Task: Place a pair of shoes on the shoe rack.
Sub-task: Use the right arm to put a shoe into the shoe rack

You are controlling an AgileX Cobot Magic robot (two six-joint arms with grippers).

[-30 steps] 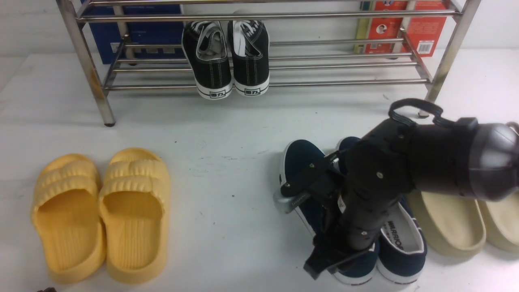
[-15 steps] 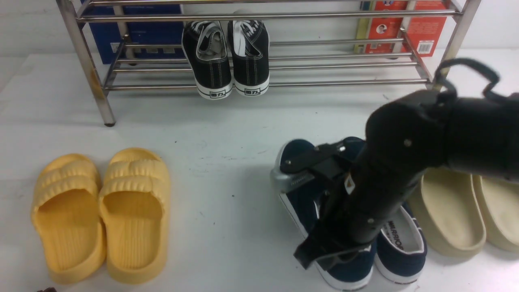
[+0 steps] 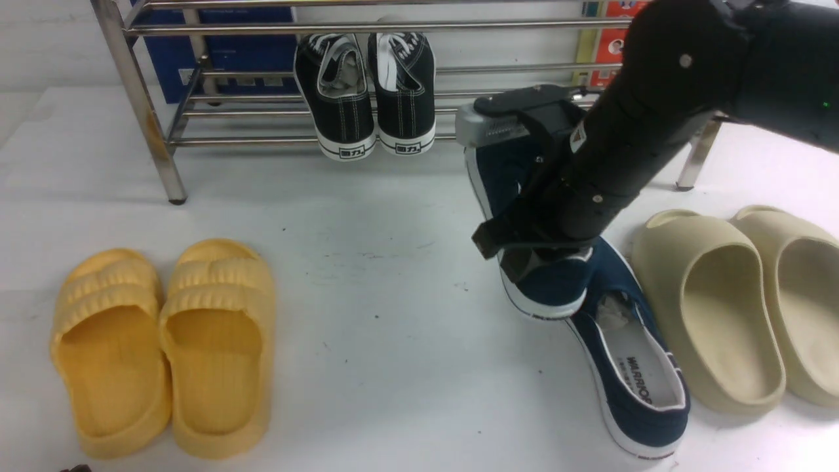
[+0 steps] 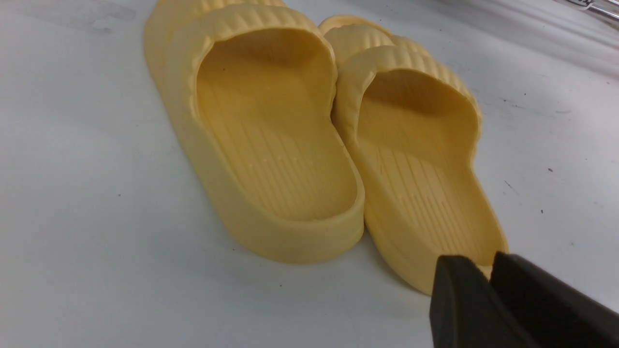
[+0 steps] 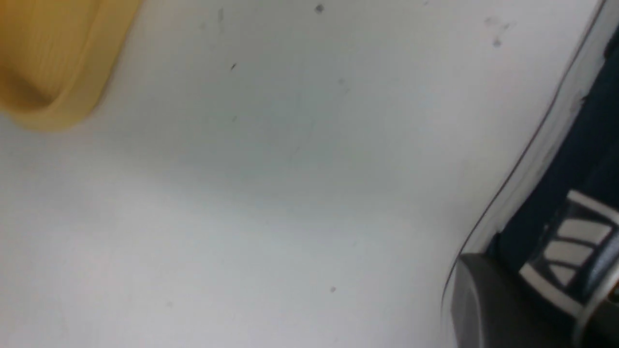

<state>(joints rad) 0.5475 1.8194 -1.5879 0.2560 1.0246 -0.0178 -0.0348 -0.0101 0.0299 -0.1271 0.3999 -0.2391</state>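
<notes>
**Right claw clamped on one navy sneaker, pair not on rack**

The right gripper (image 3: 524, 252) was clamped on the held navy sneaker (image 3: 554, 292), a navy-blue canvas slip-on with a white rubber sole. The sneaker hung tilted, its toe end up near the lower front bar and its heel low. In the front view the heel overlapped the toe of the second navy sneaker (image 3: 629, 367). Whether the two touched could not be told. The second navy sneaker, same canvas with a white "WARRIOR" insole, lay flat on the white table (image 3: 393, 295), just beside the beige foam slides (image 3: 714, 314).

Neither navy sneaker was on the shoe rack (image 3: 249, 139), a wide, shiny stainless-steel frame of round horizontal bars on upright legs at the far side of the table. A pair of black lace-up sneakers with white stitching (image 3: 403, 105) sat on its lower tier, heels hanging over the front bar. A blue box (image 3: 229, 49) stood behind the rack.

The right wrist view was blurred. It showed only a strip of navy canvas and white sole at the edge, plus bare table and a yellow corner.

The left gripper (image 4: 486, 263) showed only in its own wrist view. Its black fingers were slightly open with a small gap between, holding nothing. It hung low over the table near the heel of one of the yellow ribbed foam slides (image 4: 271, 145), which lay side by side well apart from the navy pair.
</notes>
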